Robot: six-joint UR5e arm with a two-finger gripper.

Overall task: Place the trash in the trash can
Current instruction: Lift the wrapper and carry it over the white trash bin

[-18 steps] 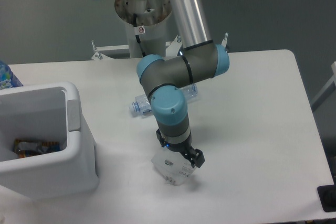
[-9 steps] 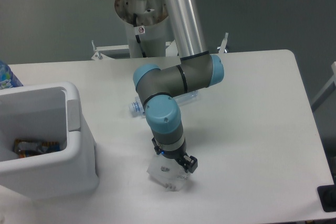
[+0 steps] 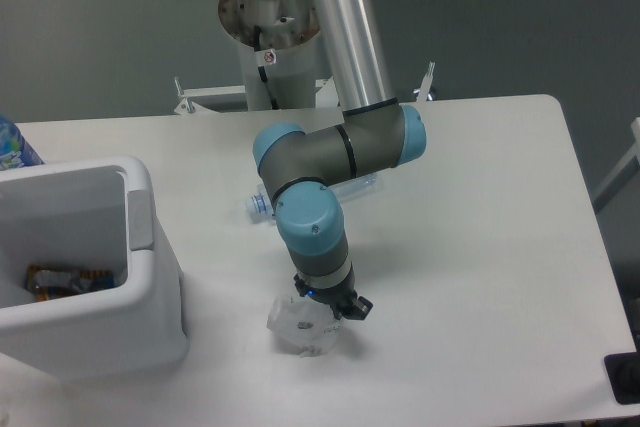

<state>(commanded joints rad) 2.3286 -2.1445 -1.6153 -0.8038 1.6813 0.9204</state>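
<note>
White laminate is forming the tabletop [image 3: 480, 207], which is carrying everything in the scene. Next in size, the grey-and-blue arm [image 3: 335, 152] is reaching down from its silver column toward the near edge. At the left, the trash can [image 3: 150, 287], a thick-walled white bin with a pale grey side tab, is sitting on the tabletop with its mouth open upward; some dark, orange-printed packaging [image 3: 65, 279] is lying on its floor. Behind the arm's elbow, the crushed clear plastic bottle [image 3: 262, 202] is lying on its side, its blue cap pointing toward the trash can and most of its body hidden by the arm. At the far left edge, part of a blue-labelled object [image 3: 14, 145] is showing. Smallest, the crumpled wrapper [image 3: 300, 325], white-grey with dark print, is sitting on the tabletop right of the trash can and apart from it. The gripper [image 3: 335, 305] is pressing down onto the wrapper's upper right side; whether the jaws are clamped on it cannot be told from this angle.
</note>
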